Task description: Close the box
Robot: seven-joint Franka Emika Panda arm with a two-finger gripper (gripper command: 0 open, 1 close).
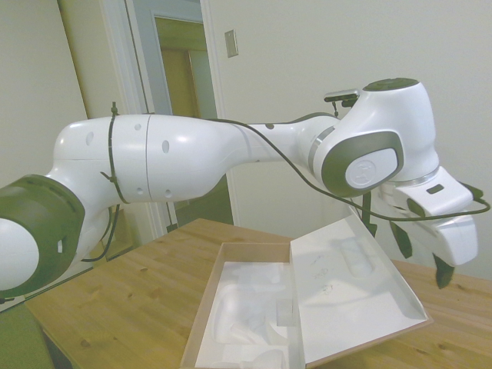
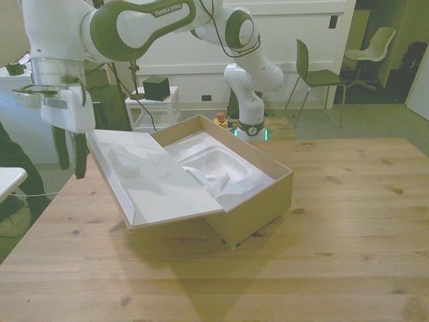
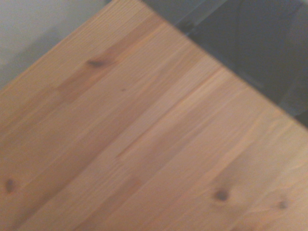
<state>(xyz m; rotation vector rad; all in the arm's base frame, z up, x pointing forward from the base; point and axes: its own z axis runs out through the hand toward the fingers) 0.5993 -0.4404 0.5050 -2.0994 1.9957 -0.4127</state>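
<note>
Front view, taken from its left across to its right, with the box as reference. The hand (image 2: pixel 70 155) hangs beyond the box's lid side, above the counter, its two dark fingers (image 2: pixel 62 149) pointing down and standing apart with nothing between them: released. They sit just beside the outer edge of the lid (image 2: pixel 151 184), and contact cannot be confirmed. The lid is raised, tilted outward from its hinge, with its white inner face up. The box (image 2: pixel 258 204) rests on the wooden counter (image 2: pixel 348 221) near the middle, brown outside and white inside, its tray open. A moulded white foam insert (image 2: pixel 221 168) fills the tray. Behind the box, past the counter's far edge, stand a small white shelf unit (image 2: pixel 153 107) with a black cube (image 2: pixel 156 87) on top, and further to the front view's right a dark chair (image 2: pixel 318 77) and a pale chair (image 2: pixel 375 47).

Side view: the arm (image 1: pixel 192 157) passes over the box (image 1: pixel 204 307); the lid (image 1: pixel 354 284) slopes up toward the hand (image 1: pixel 423 257), whose fingers (image 1: pixel 400 238) hang beside and above the lid's raised edge.

Wrist view: only blurred counter (image 3: pixel 144 144) boards and a dark area past the counter's edge; the box is outside this picture.
</note>
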